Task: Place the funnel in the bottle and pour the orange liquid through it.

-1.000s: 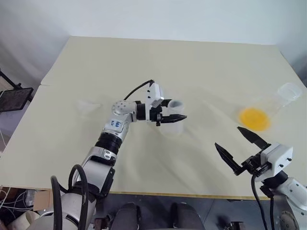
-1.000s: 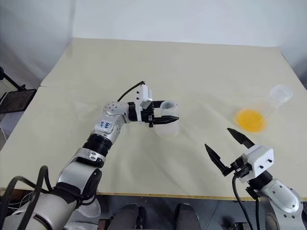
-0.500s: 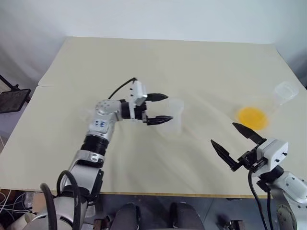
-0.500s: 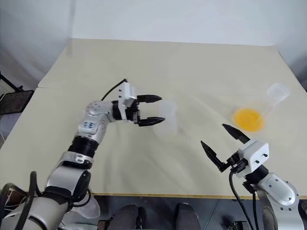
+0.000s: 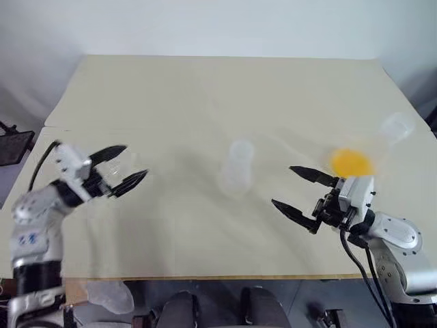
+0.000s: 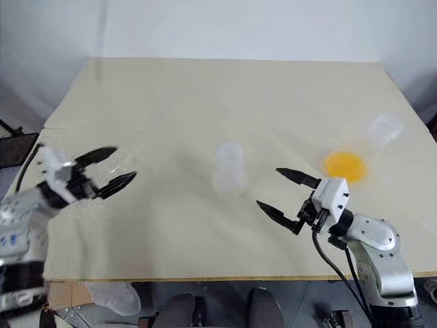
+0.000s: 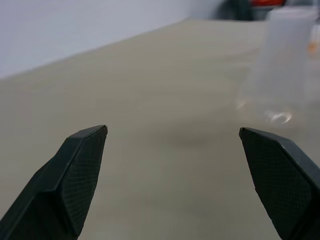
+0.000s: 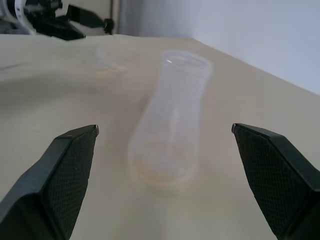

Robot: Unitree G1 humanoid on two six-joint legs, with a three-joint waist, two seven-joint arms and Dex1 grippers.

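The bottle is left standing upright on the table between the 2 grippers, left gripper and right gripper, both spread open and empty.

Beige table, clear bottle upright, flask with orange liquid
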